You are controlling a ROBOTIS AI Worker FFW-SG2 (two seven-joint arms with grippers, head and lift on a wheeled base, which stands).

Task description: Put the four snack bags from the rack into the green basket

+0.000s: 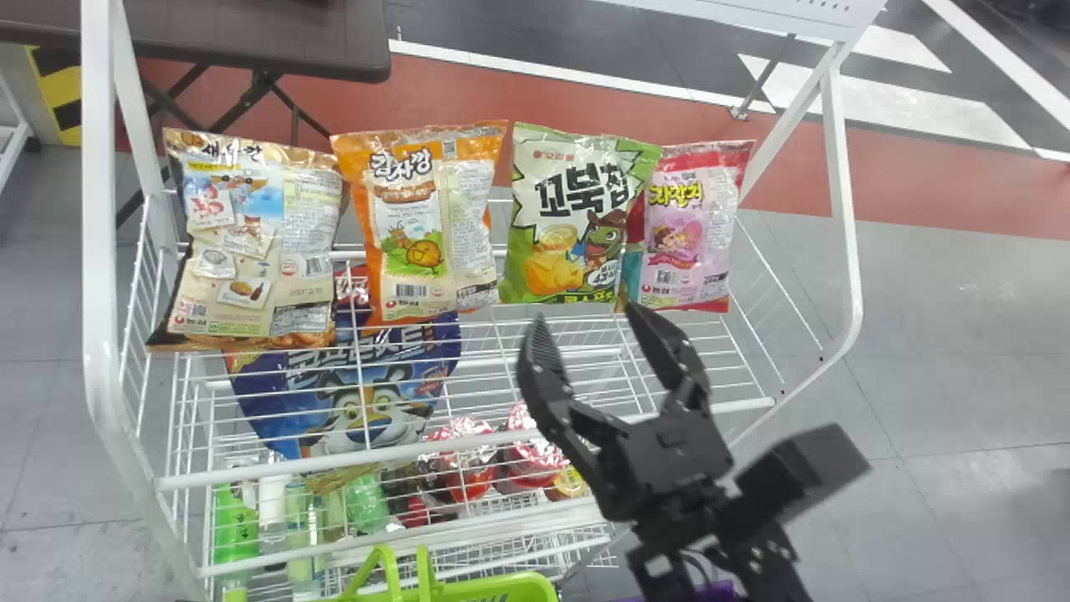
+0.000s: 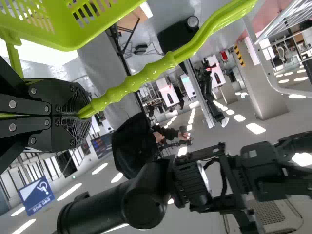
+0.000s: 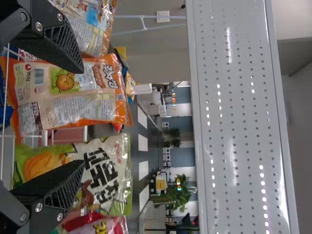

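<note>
- White wire rack point(image 1: 99, 251), its upper shelf carrying four snack bags side by side, from left to right: cream bag point(image 1: 313, 242), orange bag point(image 1: 426, 209), green bag point(image 1: 535, 284), pink bag point(image 1: 694, 226).
- Right gripper point(image 1: 587, 318): fingers spread apart, over the right part of the rack, on the near side of the green and pink bags.
- Left gripper point(image 2: 82, 114): fingers clamped on the handle point(image 2: 146, 75) of the green basket point(image 1: 501, 589), which sits at the near edge, left of the right arm.
- Blue bag point(image 1: 292, 410) lower in the rack, left; green bottle point(image 1: 236, 527) nearer.
</note>
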